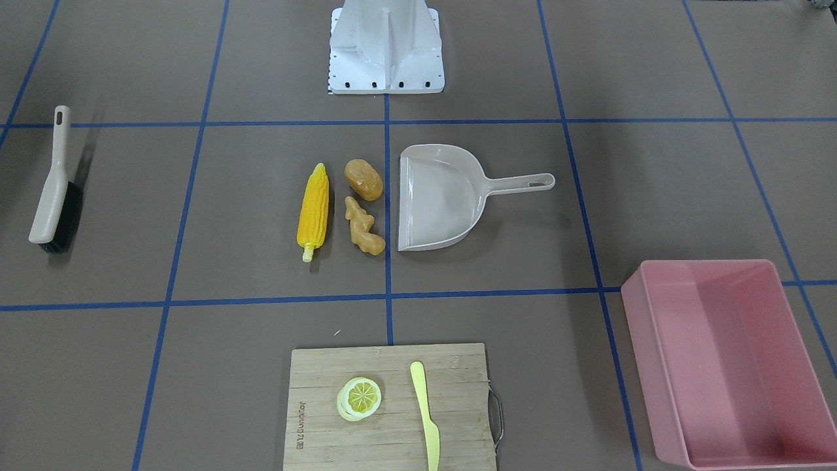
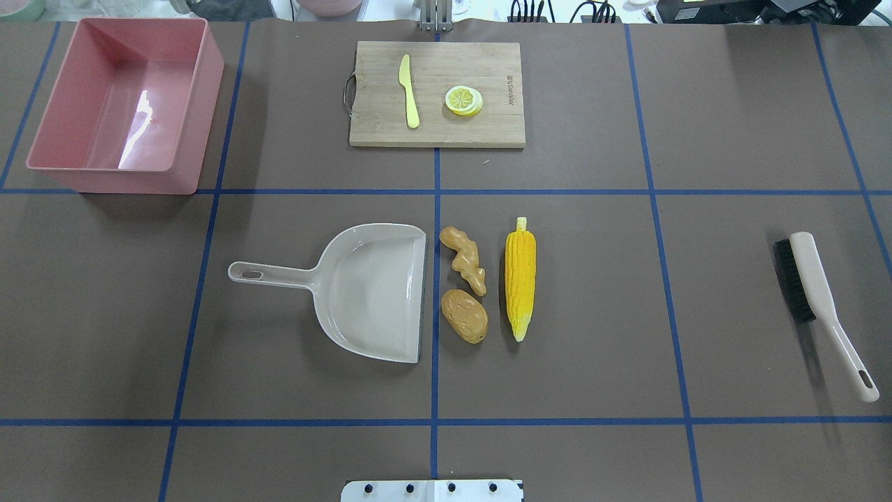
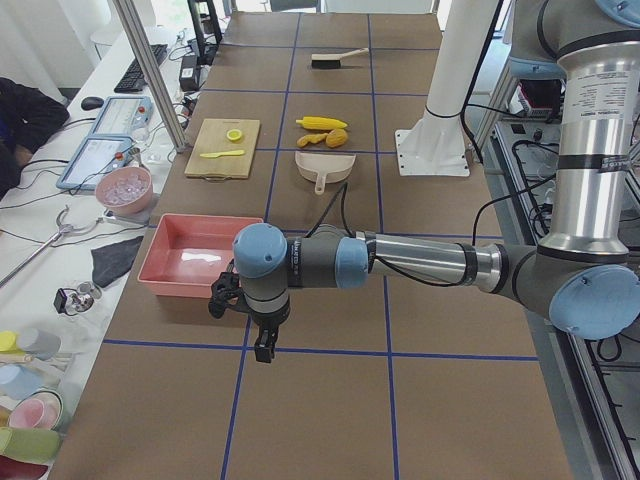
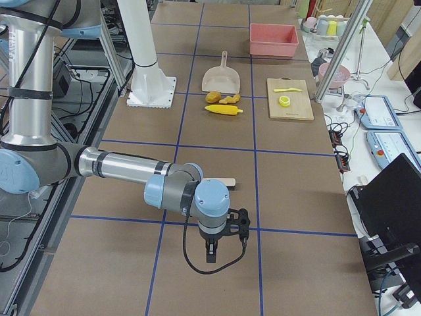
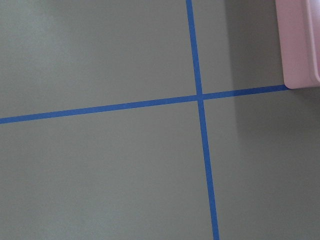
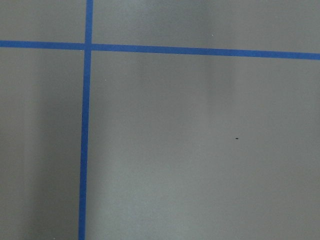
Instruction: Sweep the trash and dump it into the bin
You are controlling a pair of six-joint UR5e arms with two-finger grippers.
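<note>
The trash lies mid-table: a yellow corn cob (image 2: 520, 277), a brown potato (image 2: 464, 316) and a tan ginger root (image 2: 468, 259), just beside the open mouth of a beige dustpan (image 2: 369, 289). The pink bin (image 2: 125, 180) stands at the far left corner, and its corner shows in the left wrist view (image 5: 300, 45). A beige brush (image 2: 822, 300) lies far right. My left gripper (image 3: 262, 345) hangs over bare table beside the bin. My right gripper (image 4: 223, 247) hangs beyond the brush end. Both show only in side views, so I cannot tell if they are open or shut.
A wooden cutting board (image 2: 376, 104) at the far edge carries a pale yellow knife (image 2: 409, 90) and a lemon slice (image 2: 464, 100). The robot's white base (image 1: 386, 52) stands at the near edge. Blue tape lines grid the brown table.
</note>
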